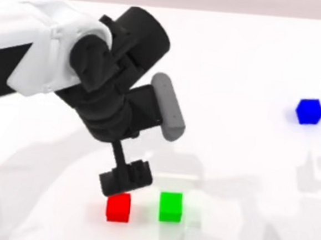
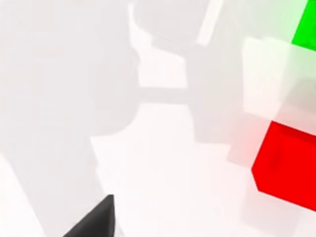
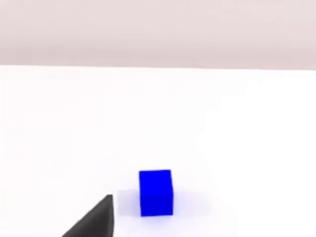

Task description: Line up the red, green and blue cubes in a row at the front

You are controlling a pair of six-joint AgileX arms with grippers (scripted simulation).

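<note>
While left gripper (image 1: 123, 182) hovers above red cube (image 1: 118, 207), jaws' state unclear; green cube (image 1: 171, 206) beside; blue cube (image 1: 309, 111) far right.

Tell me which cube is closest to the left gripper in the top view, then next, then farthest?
1. Red cube: right below the left gripper, at the front.
2. Green cube: just right of the red one.
3. Blue cube: far off on the table's right.

The left arm (image 1: 38, 49) ran off the top view's left edge. In the left wrist view, the picture's edge cut the green cube (image 2: 306, 24) and the red cube (image 2: 291, 163).
</note>
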